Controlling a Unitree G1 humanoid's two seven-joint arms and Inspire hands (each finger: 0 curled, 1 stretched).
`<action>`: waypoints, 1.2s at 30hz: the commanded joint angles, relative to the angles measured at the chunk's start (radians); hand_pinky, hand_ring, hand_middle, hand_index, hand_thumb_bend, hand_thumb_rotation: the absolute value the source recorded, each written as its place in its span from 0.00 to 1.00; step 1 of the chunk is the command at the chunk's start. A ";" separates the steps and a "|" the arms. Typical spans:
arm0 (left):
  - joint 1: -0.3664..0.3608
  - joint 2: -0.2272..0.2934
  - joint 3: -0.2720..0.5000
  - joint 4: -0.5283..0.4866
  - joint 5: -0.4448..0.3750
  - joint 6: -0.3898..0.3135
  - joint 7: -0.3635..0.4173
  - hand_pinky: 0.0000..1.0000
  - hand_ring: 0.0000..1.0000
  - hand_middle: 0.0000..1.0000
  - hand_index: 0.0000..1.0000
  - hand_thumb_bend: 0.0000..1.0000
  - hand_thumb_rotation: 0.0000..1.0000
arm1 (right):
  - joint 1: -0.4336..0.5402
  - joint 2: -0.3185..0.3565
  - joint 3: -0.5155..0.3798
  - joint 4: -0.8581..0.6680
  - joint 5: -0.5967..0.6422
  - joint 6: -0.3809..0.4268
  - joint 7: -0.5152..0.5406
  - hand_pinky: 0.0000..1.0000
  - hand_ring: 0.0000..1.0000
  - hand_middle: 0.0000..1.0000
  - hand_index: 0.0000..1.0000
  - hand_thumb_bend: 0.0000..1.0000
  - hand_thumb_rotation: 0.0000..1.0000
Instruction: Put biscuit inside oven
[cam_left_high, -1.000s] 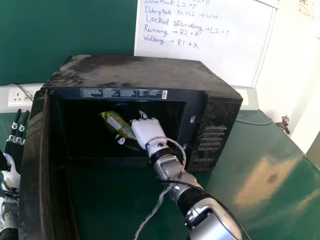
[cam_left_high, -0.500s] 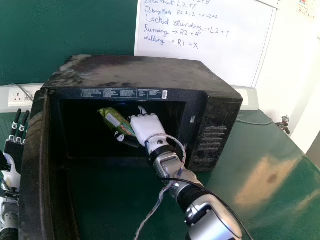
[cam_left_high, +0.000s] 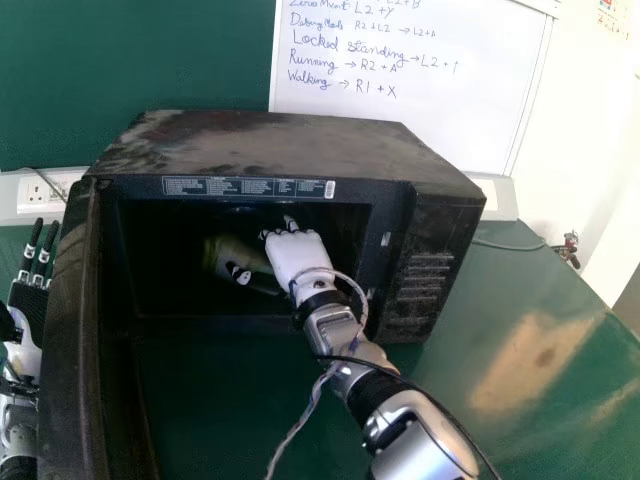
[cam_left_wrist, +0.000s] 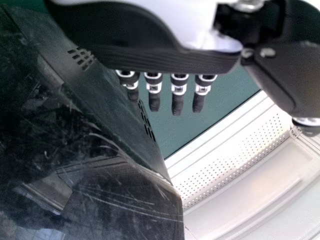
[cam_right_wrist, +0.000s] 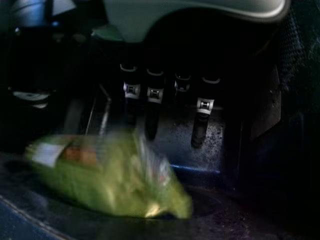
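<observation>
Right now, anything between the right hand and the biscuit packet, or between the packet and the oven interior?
Nothing visible. The right hand, fingers straight, is near the green biscuit packet, which is inside the oven; the oven door stands open.

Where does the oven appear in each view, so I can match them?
Head view: the oven stands mid-picture, its door open at the left.
Left wrist view: its black vented panel slants beside the left robot hand.
Right wrist view: its dark interior surrounds the right robot hand.
Landmarks: the green biscuit packet links head and right wrist views; the left robot hand links head and left wrist.
</observation>
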 joint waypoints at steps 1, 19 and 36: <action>0.060 -0.054 -0.004 0.049 -0.004 0.017 0.007 0.00 0.16 0.40 0.84 0.15 0.73 | -0.018 0.009 0.005 -0.006 0.005 0.022 0.005 0.71 0.78 0.84 0.81 0.85 0.37; 0.057 -0.045 -0.003 0.059 -0.008 0.035 -0.007 0.00 0.16 0.41 0.84 0.14 0.75 | 0.028 -0.017 -0.009 -0.083 0.055 -0.002 0.034 0.92 0.93 0.97 0.92 0.85 0.43; 0.054 -0.043 0.000 0.061 -0.008 0.038 -0.004 0.00 0.16 0.41 0.85 0.15 0.71 | 0.179 -0.122 -0.044 -0.365 0.081 -0.006 0.124 0.86 0.93 0.96 0.94 0.85 0.46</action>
